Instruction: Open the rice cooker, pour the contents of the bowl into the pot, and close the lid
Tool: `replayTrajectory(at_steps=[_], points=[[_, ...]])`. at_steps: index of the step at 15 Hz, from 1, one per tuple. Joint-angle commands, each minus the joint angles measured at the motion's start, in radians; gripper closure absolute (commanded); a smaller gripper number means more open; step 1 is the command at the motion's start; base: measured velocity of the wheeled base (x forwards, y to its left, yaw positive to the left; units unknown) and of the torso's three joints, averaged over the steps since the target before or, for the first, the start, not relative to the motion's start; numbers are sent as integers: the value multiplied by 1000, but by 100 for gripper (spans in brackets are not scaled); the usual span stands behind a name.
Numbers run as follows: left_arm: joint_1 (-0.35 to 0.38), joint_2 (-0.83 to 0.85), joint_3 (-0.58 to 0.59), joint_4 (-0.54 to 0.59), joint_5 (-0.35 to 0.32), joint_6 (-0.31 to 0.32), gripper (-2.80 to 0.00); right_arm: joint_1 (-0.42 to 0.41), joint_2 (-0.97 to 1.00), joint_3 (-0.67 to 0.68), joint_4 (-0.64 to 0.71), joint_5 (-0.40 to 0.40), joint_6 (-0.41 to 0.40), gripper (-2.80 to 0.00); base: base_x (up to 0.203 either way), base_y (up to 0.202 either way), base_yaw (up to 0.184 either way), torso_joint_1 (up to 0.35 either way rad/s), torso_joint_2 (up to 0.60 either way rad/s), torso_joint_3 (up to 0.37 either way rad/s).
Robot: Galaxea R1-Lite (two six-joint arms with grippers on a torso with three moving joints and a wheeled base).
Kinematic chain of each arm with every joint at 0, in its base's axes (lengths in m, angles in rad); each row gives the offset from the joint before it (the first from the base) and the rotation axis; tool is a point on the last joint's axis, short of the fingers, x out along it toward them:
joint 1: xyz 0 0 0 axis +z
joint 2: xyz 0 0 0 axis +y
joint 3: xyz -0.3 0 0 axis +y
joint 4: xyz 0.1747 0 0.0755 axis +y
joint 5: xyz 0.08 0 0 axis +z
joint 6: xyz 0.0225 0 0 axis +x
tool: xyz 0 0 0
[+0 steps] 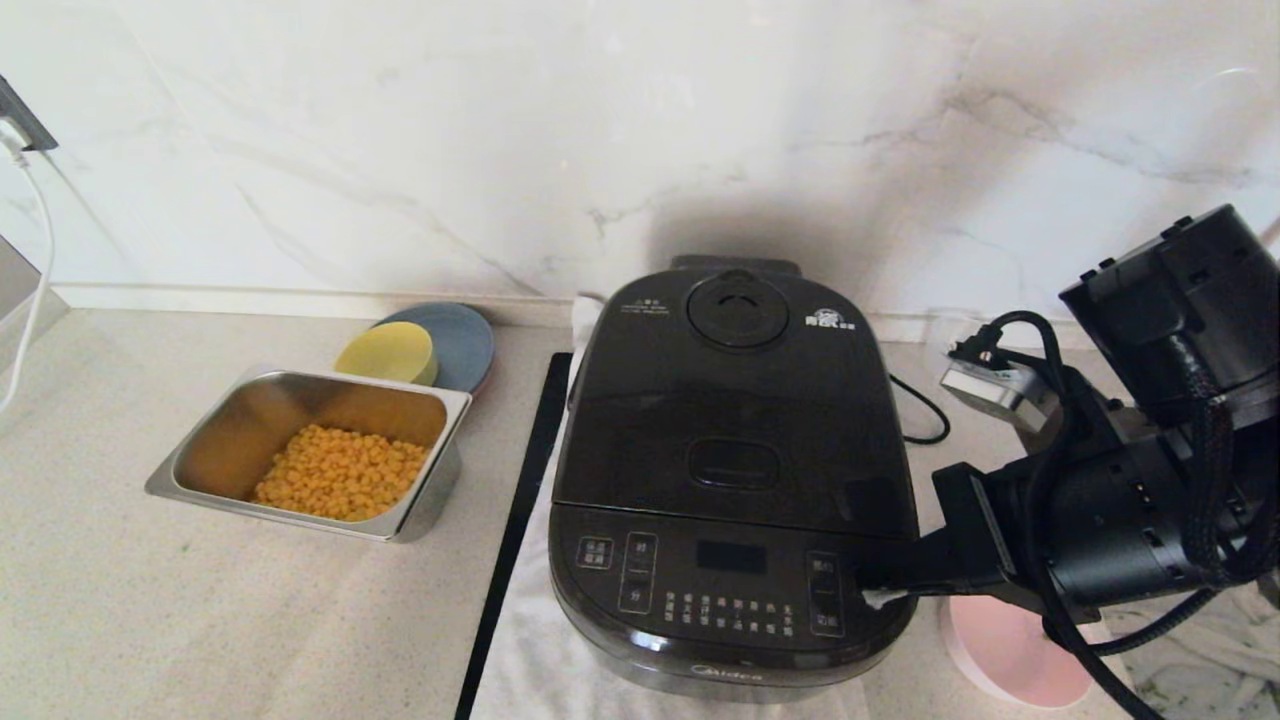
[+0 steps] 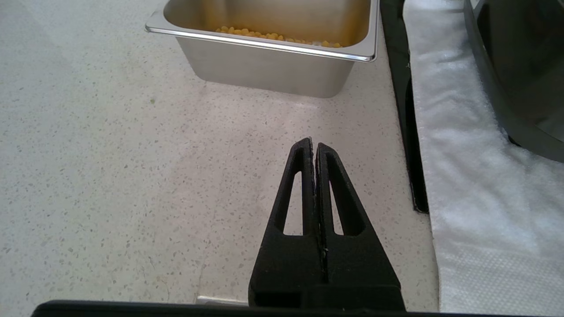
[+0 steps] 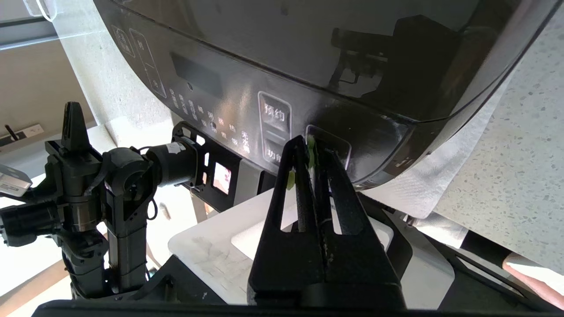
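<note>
Two arms, one busy. R gripper (image 1: pixel 875 590) reaches in from the right, level, tips at the front-right corner of the cooker (image 1: pixel 730 480), by the rightmost buttons on the control panel (image 1: pixel 715 585); touching or just off, can't tell. Jaws clenched, nothing btwn them. In the right wrist view the fingers (image 3: pixel 304 176) are pressed together w/ small green bits (image 3: pixel 311 145) stuck near the tips.

Cooker sits center on a white cloth (image 1: pixel 530 670), near the marble wall. Lid (image 1: pixel 735 400) down and flush, vent cap (image 1: pixel 737 310) at the back, latch (image 1: pixel 733 464) toward the front. Pot not visible w/ lid down.

Pink bowl (image 1: pixel 1015 655) on the counter just right of the cooker's front, under the R arm, partly hidden; inside can't be seen.

L gripper (image 2: pixel 316 147) low over bare counter (image 2: pixel 110 176), well apart from the cooker, jaws clenched and empty, facing the steel tray (image 2: pixel 269 66).

Tray w/ corn (image 1: pixel 340 470) is left of the cooker. Behind it a yellow bowl (image 1: pixel 388 352) on a blue plate (image 1: pixel 465 340). A black strip (image 1: pixel 520 520) runs along the cloth's left edge. Black cord (image 1: pixel 920 410) trails right behind the cooker.
</note>
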Motion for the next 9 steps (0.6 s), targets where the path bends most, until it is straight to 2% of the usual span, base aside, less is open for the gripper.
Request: replayTrajectory(at_steps=[1,6,9], points=[[0,-1,8,0,0,0,0,0,-50,-27,1,16,5,0,0,0,0,0,0,0],[0,-1,8,0,0,1,0,-14,-157,-104,4,18,12,0,0,0,0,0,0,0],[0,-1,8,0,0,0,0,-108,-226,-113,20,7,0,0,0,0,0,0,0,0]])
